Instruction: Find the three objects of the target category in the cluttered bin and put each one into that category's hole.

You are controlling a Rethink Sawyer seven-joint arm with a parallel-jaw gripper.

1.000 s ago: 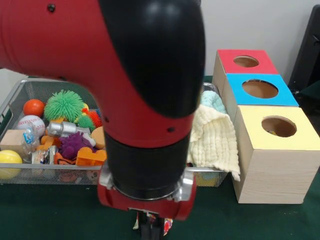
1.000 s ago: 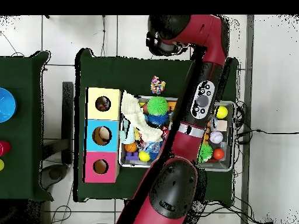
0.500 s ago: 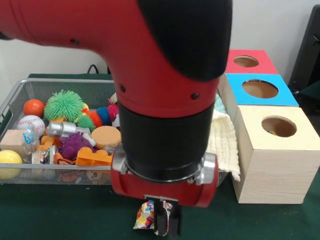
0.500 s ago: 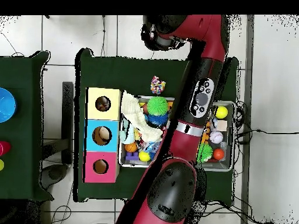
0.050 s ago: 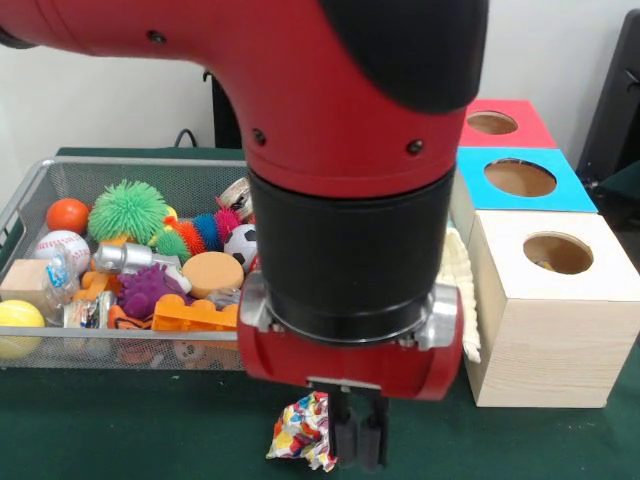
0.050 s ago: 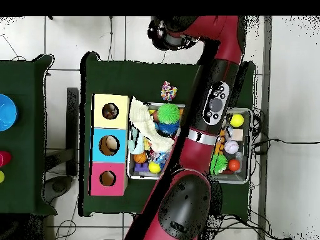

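Note:
A crumpled multicoloured toy lies on the green table in front of the wire bin; from overhead the same toy sits just outside the bin. My gripper hangs well above the near table edge, right beside the toy in the front view, with nothing seen in it. The arm's wrist covers it from above. Three boxes with holes stand in a row: yellow, blue, red.
The bin holds several toys: a green spiky ball, an orange ball, a baseball, a purple spiky toy. A cream cloth drapes over the bin's edge toward the boxes. My arm spans the bin.
The arm has swung right in the front view and its wrist has risen, so the gripper and the multicoloured toy beside it show more fully. The toy stays on the table.

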